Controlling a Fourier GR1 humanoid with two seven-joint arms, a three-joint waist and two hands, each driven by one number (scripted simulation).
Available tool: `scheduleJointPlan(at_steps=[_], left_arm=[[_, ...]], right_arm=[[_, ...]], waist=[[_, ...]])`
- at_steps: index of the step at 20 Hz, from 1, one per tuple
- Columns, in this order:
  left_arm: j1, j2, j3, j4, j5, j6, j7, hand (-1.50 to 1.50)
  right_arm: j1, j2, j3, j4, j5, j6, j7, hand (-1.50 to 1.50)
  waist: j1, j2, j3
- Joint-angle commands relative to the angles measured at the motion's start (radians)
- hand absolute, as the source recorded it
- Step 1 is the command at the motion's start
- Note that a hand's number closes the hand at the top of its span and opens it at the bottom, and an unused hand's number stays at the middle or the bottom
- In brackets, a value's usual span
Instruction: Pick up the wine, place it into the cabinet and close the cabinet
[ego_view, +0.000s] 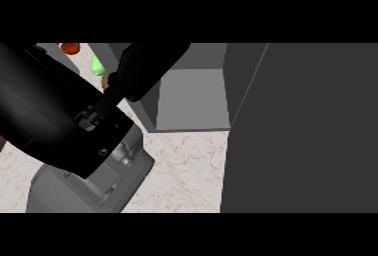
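My left hand (44, 115) fills the view's left side as a large black mass very close to the camera. Its grey forearm (81, 185) comes in from the lower left. A dark long shape (148, 62) runs from the hand up and to the right, narrow near the hand and wider toward the top edge. It overlaps the left edge of the open cabinet (192, 100). I cannot tell whether this shape is the wine bottle or part of the hand. The cabinet's grey inside looks bare where it shows. My right hand is out of sight.
The cabinet's dark grey door (303, 130) stands open and covers the whole right side. Marbled counter top (184, 170) shows below the cabinet. At the top left, behind the hand, lie a red object (70, 48), a green one (97, 65) and a brownish one (105, 80).
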Motion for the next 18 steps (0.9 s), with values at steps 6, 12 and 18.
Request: scheduleJointPlan(at_steps=[6,12,18], left_arm=[[-0.060,0.000,0.006,-0.033,0.000,-0.137,0.160,-1.50],[-0.090,0.000,0.056,-0.035,0.011,-0.179,0.160,-1.50],[0.018,0.000,0.041,-0.112,0.021,-0.198,0.160,-1.50]], right_arm=[[-0.014,0.018,0.019,-0.052,0.053,-0.066,0.041,-1.50],[-0.018,0.004,0.004,-0.078,0.043,-0.081,0.058,-1.50],[-0.066,-0.011,-0.033,-0.076,0.051,-0.121,0.120,-1.50]], waist=[[-0.002,0.002,-0.001],[0.004,0.005,-0.001],[0.012,0.004,-0.002]])
